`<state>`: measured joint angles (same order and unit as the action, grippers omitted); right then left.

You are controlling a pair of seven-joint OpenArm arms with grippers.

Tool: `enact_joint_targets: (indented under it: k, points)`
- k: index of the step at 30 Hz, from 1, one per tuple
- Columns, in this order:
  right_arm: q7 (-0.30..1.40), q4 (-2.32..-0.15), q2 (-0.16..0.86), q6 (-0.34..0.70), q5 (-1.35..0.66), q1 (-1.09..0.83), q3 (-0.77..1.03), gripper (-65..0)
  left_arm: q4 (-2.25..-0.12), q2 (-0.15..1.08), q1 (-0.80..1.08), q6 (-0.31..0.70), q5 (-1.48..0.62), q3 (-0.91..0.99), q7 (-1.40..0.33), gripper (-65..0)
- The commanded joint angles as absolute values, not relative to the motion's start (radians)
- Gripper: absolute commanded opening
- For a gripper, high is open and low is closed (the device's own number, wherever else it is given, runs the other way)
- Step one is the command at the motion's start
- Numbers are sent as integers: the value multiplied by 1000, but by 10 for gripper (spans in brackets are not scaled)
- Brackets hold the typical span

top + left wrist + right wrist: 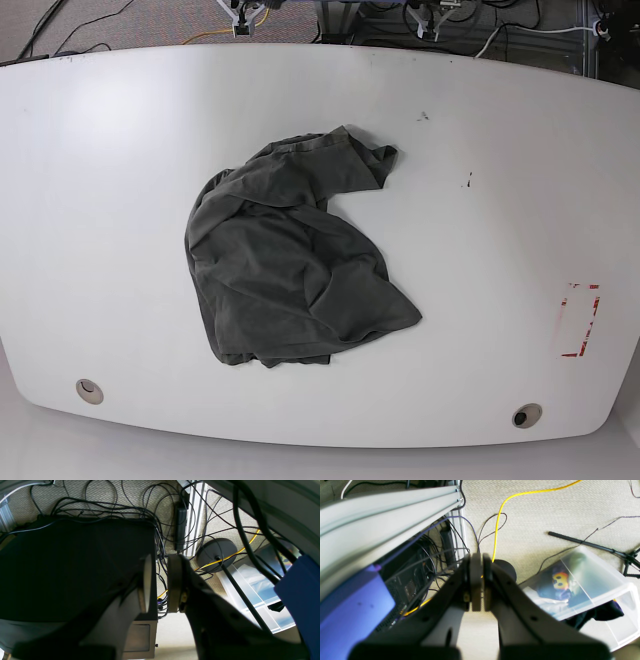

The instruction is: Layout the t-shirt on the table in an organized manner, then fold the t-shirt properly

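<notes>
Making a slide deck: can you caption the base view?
Crumpled dark t-shirt lying in a heap mid-table, unfolded, neither arm reaching over it.

Robotics lab, office-style room.
Beige carpet (545, 512) littered with tangled black cables (100, 505), a yellow cable (498, 517), aluminium framing (193, 517), clear storage bin (590, 585), big white tabletop (480, 130).

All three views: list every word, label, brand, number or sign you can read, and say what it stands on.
None can be read.
t-shirt: plain, no print.
table: only dark scuffs and a red tape rectangle, no writing.
clear bin: a yellow and blue picture shows through it, too blurred to read any text.
</notes>
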<state>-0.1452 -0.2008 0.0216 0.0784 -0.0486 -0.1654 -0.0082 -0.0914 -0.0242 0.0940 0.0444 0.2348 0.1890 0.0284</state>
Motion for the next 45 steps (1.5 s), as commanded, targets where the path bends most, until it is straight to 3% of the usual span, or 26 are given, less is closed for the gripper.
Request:
enact_joint_targets:
  k: [1, 45]
  points:
    - [-145, -211, 29, 84, -46, -184, -3, -650, -83, -26, 98, 46, 223, 187, 31, -548]
    - [-136, -205, 33, 90, -48, -166, -8, -644, -94, -21, 104, 48, 202, 188, 35, -543]
